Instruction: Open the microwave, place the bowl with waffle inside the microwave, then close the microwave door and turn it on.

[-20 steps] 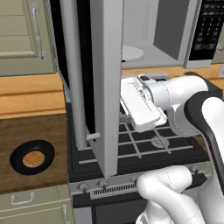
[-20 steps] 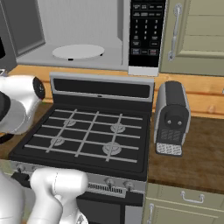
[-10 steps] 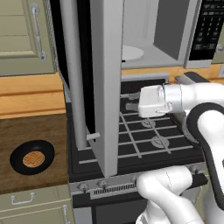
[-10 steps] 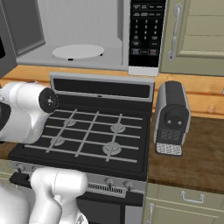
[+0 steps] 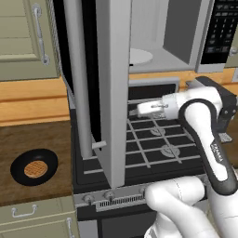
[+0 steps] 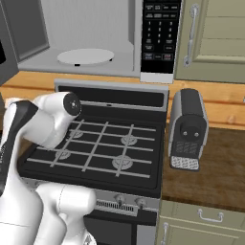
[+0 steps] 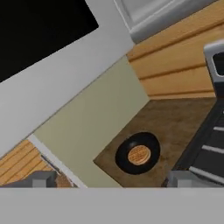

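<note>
Black bowl [image 7: 138, 153] holding waffle [image 7: 139, 154] on brown surface [image 7: 175, 118], well ahead of claw [image 7: 111, 179], fingertips spread apart, seemingly empty.

"FRANKA" can be read on the robot arm. The black keypad panel [image 6: 161, 36] on the right side of the microwave [image 6: 91, 38] carries rows of small pale key markings, some of which can be made out as numbers.
</note>
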